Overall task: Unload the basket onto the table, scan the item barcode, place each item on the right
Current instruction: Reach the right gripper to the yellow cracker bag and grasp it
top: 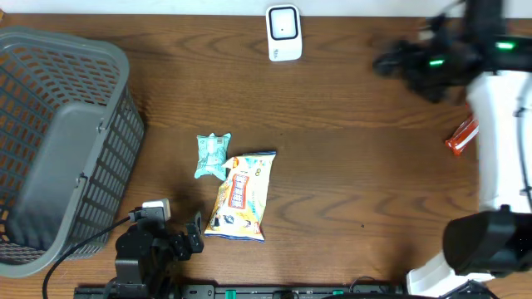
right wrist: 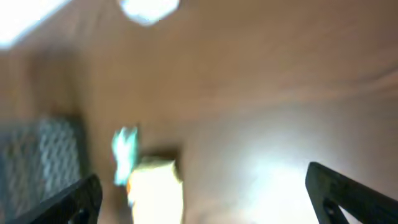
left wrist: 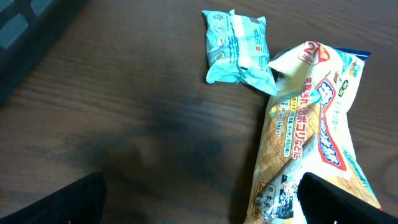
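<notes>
A yellow snack bag [top: 241,197] lies flat mid-table, with a small teal packet [top: 213,155] touching its upper left corner. The white barcode scanner [top: 283,33] stands at the table's far edge. A red packet [top: 462,137] lies on the table at the right, beside the right arm. My left gripper [top: 198,231] hovers open near the front edge, just left of the yellow bag [left wrist: 311,124]; its right finger [left wrist: 348,199] is close to the bag's lower corner. The teal packet [left wrist: 239,46] lies ahead of it. My right gripper [top: 386,62] is raised at the far right, open and empty, and blurred.
A grey slatted basket [top: 58,141] fills the left side of the table. In the blurred right wrist view, the open right gripper [right wrist: 205,199] looks across bare brown tabletop toward the yellow bag [right wrist: 155,190] and the basket [right wrist: 37,155].
</notes>
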Motion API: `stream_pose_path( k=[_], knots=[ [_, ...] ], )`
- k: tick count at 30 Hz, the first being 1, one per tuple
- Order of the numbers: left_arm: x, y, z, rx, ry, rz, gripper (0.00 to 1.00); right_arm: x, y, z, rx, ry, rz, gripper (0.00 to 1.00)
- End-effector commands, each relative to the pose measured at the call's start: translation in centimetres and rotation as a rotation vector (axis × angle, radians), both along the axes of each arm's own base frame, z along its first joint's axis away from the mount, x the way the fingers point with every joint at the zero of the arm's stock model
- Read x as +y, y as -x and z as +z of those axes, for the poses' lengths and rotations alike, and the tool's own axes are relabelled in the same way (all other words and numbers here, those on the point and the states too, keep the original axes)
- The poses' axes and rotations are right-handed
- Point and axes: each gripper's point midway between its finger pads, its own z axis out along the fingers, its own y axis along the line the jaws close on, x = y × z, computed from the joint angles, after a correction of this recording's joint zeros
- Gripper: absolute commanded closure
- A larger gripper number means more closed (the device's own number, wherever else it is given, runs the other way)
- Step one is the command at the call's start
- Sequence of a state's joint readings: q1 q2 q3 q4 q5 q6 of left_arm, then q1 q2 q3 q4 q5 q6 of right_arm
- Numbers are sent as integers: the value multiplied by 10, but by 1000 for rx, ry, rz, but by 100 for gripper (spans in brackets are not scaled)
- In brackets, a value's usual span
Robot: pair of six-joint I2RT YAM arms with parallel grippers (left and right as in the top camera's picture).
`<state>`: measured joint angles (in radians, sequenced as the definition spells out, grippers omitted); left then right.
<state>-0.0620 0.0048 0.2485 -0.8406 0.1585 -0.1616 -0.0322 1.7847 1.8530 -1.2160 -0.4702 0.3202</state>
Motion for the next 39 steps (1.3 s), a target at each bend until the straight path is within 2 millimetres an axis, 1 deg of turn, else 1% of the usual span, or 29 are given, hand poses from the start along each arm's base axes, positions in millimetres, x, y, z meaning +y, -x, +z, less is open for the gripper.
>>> stream_pose_path(
  k=[1, 2, 5, 8, 10, 12, 13, 16, 19, 23, 25, 30, 33, 34, 35, 36, 37, 38, 39],
  knots=[
    [-1, 8, -16, 66, 6, -2, 2, 80, 29, -17, 141, -62, 137, 1],
    [-1, 8, -16, 65, 6, -2, 2, 105, 39, -24, 160, -46, 202, 1],
    [-1, 8, -16, 65, 6, -2, 2, 161, 59, -46, 189, 12, 345, 1],
    [-1, 8, -16, 65, 6, -2, 2, 207, 82, -68, 212, 48, 474, 1],
    [-1, 8, -16, 65, 6, -2, 2, 229, 97, -87, 227, 109, 538, 1],
    [-1, 8, -16, 65, 6, -2, 2, 240, 106, -110, 231, 220, 568, 1],
    [-1, 8, -16, 65, 6, -2, 2, 246, 111, -122, 244, 272, 557, 1],
    [-1, 8, -16, 65, 6, -2, 2, 256, 127, -154, 316, 375, 487, 1],
    [-1, 8, -16, 65, 6, -2, 2, 267, 144, -169, 355, 400, 498, 1],
    [-1, 8, -16, 65, 6, -2, 2, 275, 155, -171, 322, 448, 535, 1],
    [-1, 8, -16, 65, 6, -2, 2, 278, 161, -171, 310, 473, 544, 4],
    [-1, 8, -16, 65, 6, -2, 2, 286, 180, -172, 309, 504, 579, 5],
    [-1, 8, -16, 65, 6, -2, 2, 285, 178, -175, 265, 557, 563, 5],
    [-1, 8, -16, 65, 6, -2, 2, 283, 175, -178, 249, 586, 521, 8],
    [-1, 8, -16, 65, 6, -2, 2, 280, 172, -179, 243, 604, 483, 16],
    [-1, 8, -16, 65, 6, -2, 2, 278, 170, -181, 238, 621, 436, 27],
    [-1, 8, -16, 65, 6, -2, 2, 277, 168, -184, 239, 632, 403, 37],
    [-1, 8, -16, 65, 6, -2, 2, 275, 167, -186, 242, 639, 374, 53],
    [-1, 8, -16, 65, 6, -2, 2, 275, 165, -189, 244, 642, 351, 66]
  ],
)
